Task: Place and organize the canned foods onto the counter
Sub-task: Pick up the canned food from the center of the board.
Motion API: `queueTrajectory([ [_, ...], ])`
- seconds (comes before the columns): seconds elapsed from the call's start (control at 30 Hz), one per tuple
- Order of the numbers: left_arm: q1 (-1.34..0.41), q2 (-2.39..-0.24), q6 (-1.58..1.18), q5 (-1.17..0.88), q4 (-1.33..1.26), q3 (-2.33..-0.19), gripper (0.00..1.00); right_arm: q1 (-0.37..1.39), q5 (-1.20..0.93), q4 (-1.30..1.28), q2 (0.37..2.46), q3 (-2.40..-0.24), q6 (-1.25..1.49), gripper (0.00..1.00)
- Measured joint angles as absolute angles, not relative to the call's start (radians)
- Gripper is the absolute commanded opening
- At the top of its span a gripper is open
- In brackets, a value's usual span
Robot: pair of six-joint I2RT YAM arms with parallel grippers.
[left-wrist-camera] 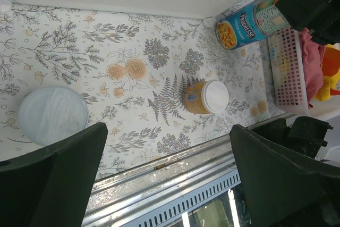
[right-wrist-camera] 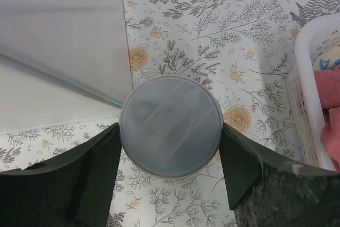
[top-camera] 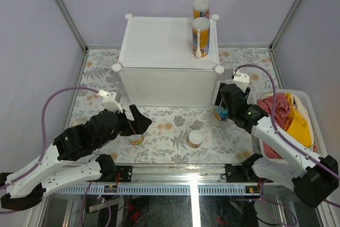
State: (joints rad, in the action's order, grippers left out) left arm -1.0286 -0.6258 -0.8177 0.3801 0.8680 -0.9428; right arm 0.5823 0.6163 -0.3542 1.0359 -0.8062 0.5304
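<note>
Counter (top-camera: pixel 159 41) and basket (right-wrist-camera: pixel 304 78) (cloth-filled) hem blue can (right-wrist-camera: pixel 170 126) clasped by right tool (top-camera: pixel 224 107).

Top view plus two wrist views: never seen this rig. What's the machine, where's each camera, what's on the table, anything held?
Two robot arms are bolted at the near edge of the table, each ending in a two-finger gripper. The top view looks down from above and behind them; each wrist view looks along that arm's own fingers. The white box is the counter; two tall yellow-orange cans stand on it. On the table: a short orange can, a pale-lidded can and a blue-labelled can, plus a basket of cloth at the right. The left gripper is open, empty. The right gripper straddles the blue-labelled can; whether it grips yet is unclear.
</note>
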Motion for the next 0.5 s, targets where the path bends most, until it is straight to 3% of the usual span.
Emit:
queueTrajectory([
  [0.13,-1.029,-0.624,-0.818,0.381,0.868,-0.943,1.0,0.582,0.61,-0.361,1.026,-0.804,0.515,0.13],
  [0.5,-1.029,-0.624,-0.818,0.381,0.867,-0.943,1.0,0.582,0.587,-0.377,0.95,-0.805,0.454,0.06],
])
